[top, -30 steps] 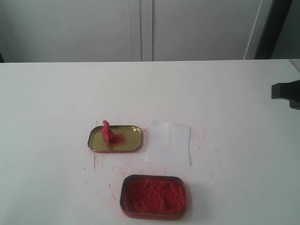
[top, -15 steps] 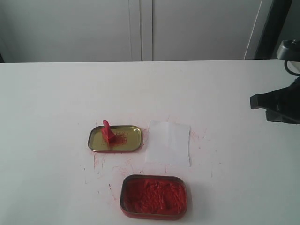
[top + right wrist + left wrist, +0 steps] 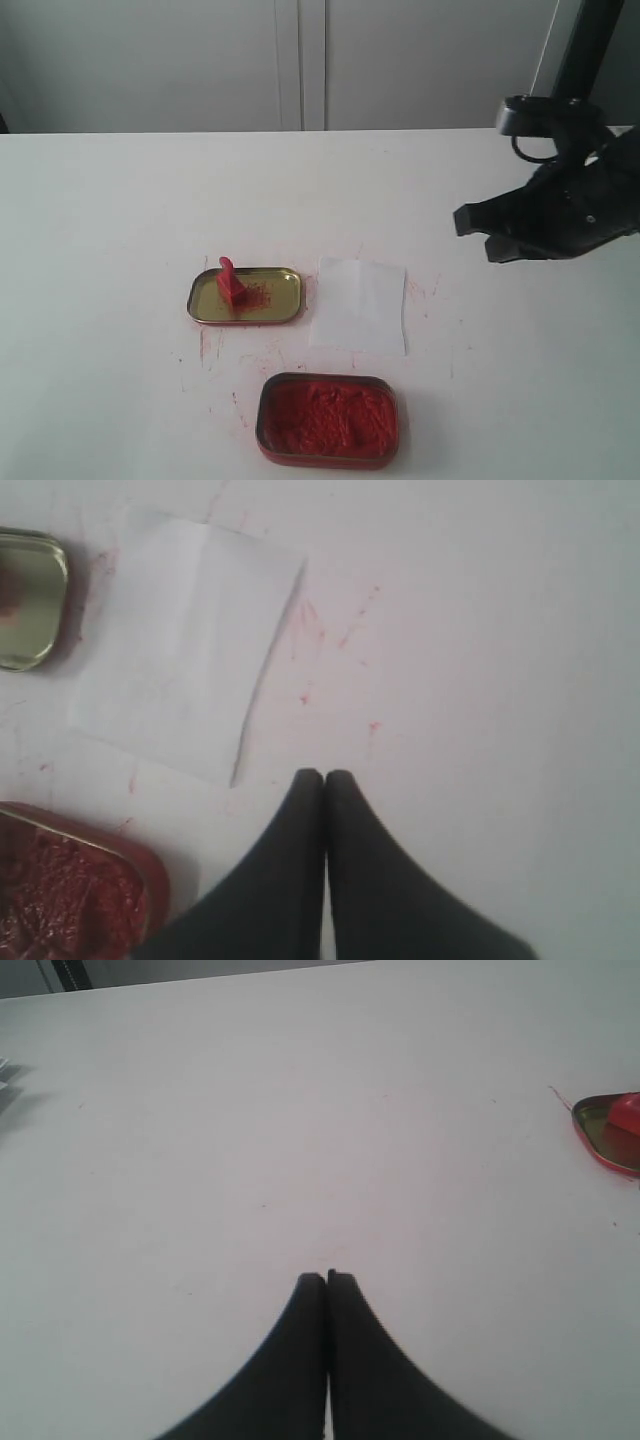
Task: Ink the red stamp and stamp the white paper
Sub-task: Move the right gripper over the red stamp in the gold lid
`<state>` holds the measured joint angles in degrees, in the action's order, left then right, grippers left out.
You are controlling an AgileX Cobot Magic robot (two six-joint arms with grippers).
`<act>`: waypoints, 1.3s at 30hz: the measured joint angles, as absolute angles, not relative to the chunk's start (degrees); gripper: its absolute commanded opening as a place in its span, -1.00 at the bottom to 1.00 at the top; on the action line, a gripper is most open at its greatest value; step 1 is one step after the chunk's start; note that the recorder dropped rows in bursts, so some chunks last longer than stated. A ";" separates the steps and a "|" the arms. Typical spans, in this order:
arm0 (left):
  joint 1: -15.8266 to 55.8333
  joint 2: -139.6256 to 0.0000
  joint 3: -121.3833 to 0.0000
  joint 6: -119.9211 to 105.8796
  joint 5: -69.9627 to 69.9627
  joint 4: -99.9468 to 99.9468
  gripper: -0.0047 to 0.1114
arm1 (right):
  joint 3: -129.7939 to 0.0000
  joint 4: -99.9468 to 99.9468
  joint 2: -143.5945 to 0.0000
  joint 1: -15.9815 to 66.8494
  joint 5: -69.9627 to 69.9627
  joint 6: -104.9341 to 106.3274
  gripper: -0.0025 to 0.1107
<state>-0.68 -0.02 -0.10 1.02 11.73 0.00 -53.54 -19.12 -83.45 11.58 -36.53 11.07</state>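
The red stamp (image 3: 229,281) stands in a shallow gold tin lid (image 3: 262,305) left of centre; the left wrist view catches it at its edge (image 3: 627,1111). Right beside the lid lies the white paper (image 3: 359,305), flat on the table (image 3: 175,645). My right gripper (image 3: 470,228) hovers to the right of the paper, shut and empty (image 3: 324,775). My left gripper (image 3: 327,1277) is shut over bare tabletop, well apart from the lid (image 3: 603,1138), and does not show in the exterior view.
An open rectangular tin of red ink paste (image 3: 328,419) sits near the front edge, below the paper (image 3: 70,890). Red smudges mark the white table around the tins and paper. Cabinet doors stand behind the table.
My right arm has come in from the right edge, moving left and lower in the exterior view toward the paper. The stamp, paper and tins have not moved.
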 measured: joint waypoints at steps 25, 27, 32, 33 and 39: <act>-0.68 -0.02 -0.10 1.02 11.73 0.00 -0.92 | -88.43 -2.86 -112.11 36.88 -50.76 -5.15 -0.96; -0.68 -0.02 -0.10 1.02 11.73 0.00 -0.92 | -90.80 -2.46 -113.76 37.53 -51.87 -5.42 -0.96; -0.68 -0.02 -0.10 1.02 11.73 0.00 -0.92 | -95.81 -1.89 -117.13 38.87 -53.54 -5.98 -0.96; -0.68 -0.02 -0.10 1.02 11.73 0.00 -0.92 | -96.86 -1.78 -117.78 39.15 -53.84 -6.08 -0.96; -0.68 -0.02 -0.10 1.02 11.73 0.00 -0.92 | -103.17 -1.41 -121.91 40.78 -56.22 -6.19 -0.96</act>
